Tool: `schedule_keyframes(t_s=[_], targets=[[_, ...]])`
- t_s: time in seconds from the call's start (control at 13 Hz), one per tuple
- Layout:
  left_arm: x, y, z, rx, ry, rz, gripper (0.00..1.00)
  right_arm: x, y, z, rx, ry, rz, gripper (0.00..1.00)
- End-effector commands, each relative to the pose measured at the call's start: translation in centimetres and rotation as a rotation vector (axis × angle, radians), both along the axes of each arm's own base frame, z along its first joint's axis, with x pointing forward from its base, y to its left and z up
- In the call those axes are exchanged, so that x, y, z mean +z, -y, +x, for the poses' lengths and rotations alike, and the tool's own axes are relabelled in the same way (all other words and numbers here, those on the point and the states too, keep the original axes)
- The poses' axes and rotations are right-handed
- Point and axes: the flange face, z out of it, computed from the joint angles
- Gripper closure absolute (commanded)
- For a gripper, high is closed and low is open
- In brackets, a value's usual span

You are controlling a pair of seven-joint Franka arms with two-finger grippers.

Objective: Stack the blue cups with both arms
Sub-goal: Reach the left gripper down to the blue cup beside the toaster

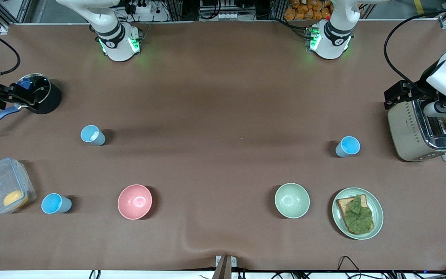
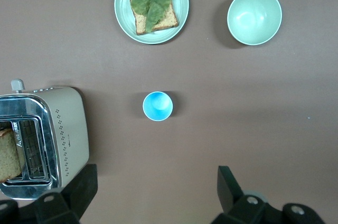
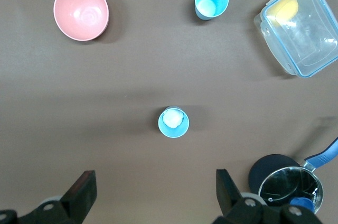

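Three light-blue cups stand upright on the brown table. One (image 1: 348,147) is toward the left arm's end, beside the toaster. One (image 1: 92,135) is toward the right arm's end, and another (image 1: 55,204) is nearer the front camera, beside the clear box. My left gripper (image 2: 157,192) is open and empty, high over the table, with the first cup (image 2: 157,106) below it. My right gripper (image 3: 156,195) is open and empty, high over the table, with two cups (image 3: 173,122) (image 3: 211,0) below it. Both grippers show in the front view.
A pink bowl (image 1: 134,201), a pale green bowl (image 1: 292,200) and a plate with toast and a leaf (image 1: 357,213) lie near the front edge. A toaster (image 1: 424,131) is at the left arm's end. A clear box (image 1: 4,186) and a black pot (image 1: 41,97) are at the right arm's end.
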Motion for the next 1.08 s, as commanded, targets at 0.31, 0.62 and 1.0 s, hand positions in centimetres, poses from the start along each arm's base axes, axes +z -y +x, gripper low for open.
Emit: schedule_keyframes(t_s=[0.31,0.62,1.0], targets=[[-0.9,-0.8,0.6,0.012,-0.02,-0.013,0.0,0.3,0.0,-0.7,-0.015,-0.001,-0.014,0.0],[-6.7,-2.1,3.4,0.037,-0.02,-0.017,0.0,0.3,0.1,-0.7,-0.016,-0.006,-0.014,0.0],[-18.5,-3.9,2.8,0.064,0.05,-0.022,0.0,0.2,0.3,-0.7,-0.019,-0.007,-0.014,0.0]])
